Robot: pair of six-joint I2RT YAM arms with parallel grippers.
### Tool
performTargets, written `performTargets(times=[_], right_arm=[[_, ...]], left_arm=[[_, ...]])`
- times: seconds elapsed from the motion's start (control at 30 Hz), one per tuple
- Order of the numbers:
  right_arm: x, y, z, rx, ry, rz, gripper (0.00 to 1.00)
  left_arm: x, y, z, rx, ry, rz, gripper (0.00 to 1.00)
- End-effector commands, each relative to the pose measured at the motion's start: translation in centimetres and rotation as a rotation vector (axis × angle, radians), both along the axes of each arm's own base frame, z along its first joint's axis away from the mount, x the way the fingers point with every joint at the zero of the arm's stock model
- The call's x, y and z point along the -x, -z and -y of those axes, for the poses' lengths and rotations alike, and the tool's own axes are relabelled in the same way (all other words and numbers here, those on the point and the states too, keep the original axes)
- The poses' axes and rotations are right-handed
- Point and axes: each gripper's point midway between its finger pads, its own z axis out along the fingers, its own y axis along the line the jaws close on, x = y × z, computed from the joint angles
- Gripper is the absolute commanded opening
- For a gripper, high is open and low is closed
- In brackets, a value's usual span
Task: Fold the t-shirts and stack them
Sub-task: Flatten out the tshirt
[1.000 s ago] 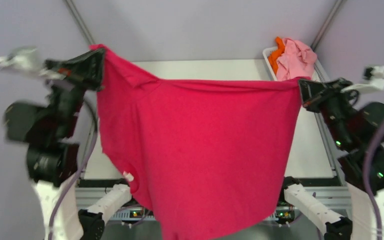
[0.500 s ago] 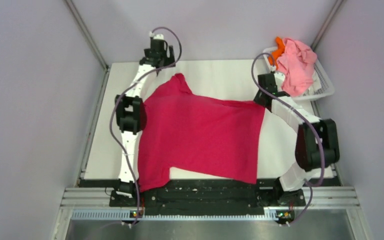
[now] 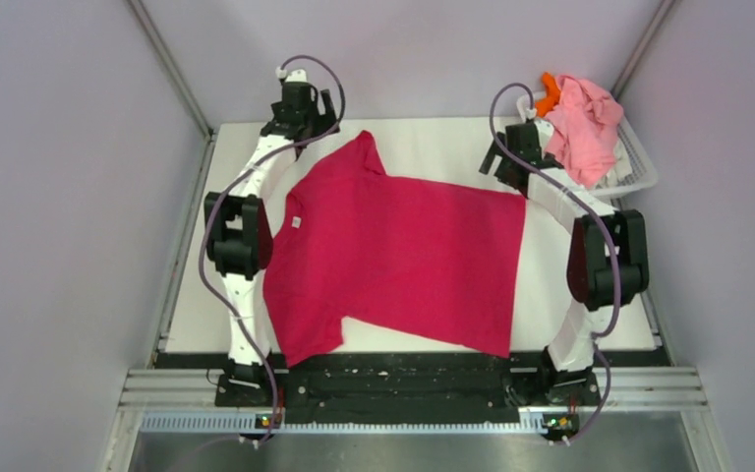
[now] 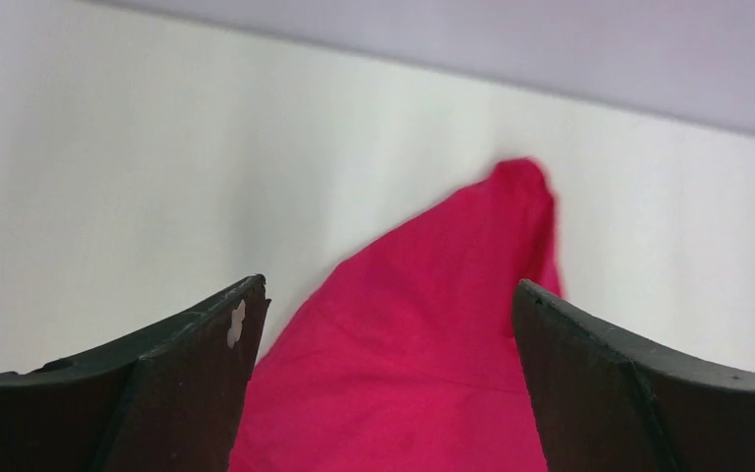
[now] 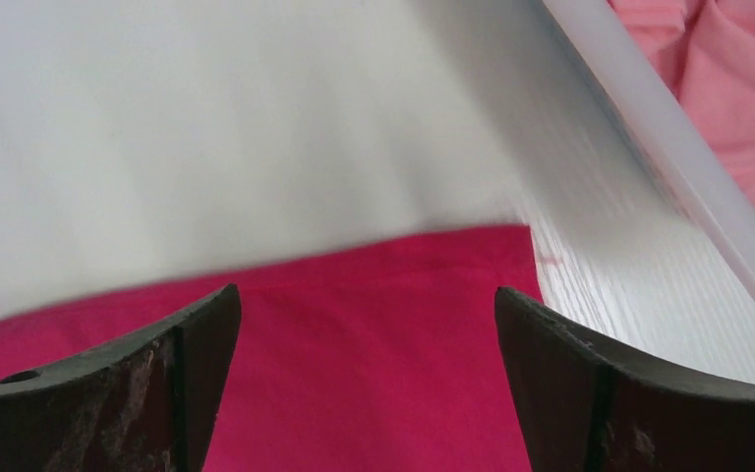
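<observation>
Left gripper (image 4: 388,290) is seen with jaws spread wide. Dark fingers (image 4: 177,374) are framed at both lower corners, and a small white chip is noted on the left tip. Magenta-red t-shirt (image 4: 423,334) is spread on the white table (image 4: 108,167) between them, narrowed to a rounded tip farther out. Pale wall (image 4: 551,39) is seen beyond.
</observation>
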Motion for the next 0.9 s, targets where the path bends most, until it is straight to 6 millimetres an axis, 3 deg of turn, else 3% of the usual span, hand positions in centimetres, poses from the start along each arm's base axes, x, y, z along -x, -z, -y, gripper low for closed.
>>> performTargets(times=[0.0, 0.07, 0.2, 0.33, 0.43, 0.57, 0.73, 0.87], right_arm=[[2.5, -3.1, -1.4, -0.086, -0.056, 0.079, 0.99], [3.6, -2.5, -2.9, -0.162, -0.110, 0.066, 0.99], [6.5, 0.6, -5.1, -0.230, -0.156, -0.035, 0.99], [8.8, 4.2, -5.9, -0.272, -0.119, -0.114, 0.99], [9.5, 5.6, -5.9, -0.257, -0.125, -0.150, 0.99], [8.9, 6.8, -5.7, -0.216, -0.131, -0.181, 0.99], [8.1, 10.0, -5.9, -0.199, -0.130, -0.259, 0.99], [6.2, 11.7, -6.2, -0.185, -0.137, -0.282, 0.99]], left_arm=[[0.2, -7.0, 3.7, 0.239, 0.102, 0.137, 0.99], [2.0, -5.8, 5.0, 0.300, 0.155, 0.071, 0.99], [6.3, -2.8, 4.5, 0.340, 0.110, 0.010, 0.99], [10.3, 0.5, 4.7, 0.385, 0.116, -0.059, 0.99], [12.6, 3.7, 5.0, 0.402, 0.119, -0.171, 0.99], [12.7, 6.9, 5.0, 0.419, 0.078, -0.259, 0.99], [11.7, 10.7, 4.3, 0.435, -0.013, -0.349, 0.99], [10.5, 12.0, 3.4, 0.461, -0.062, -0.358, 0.99]])
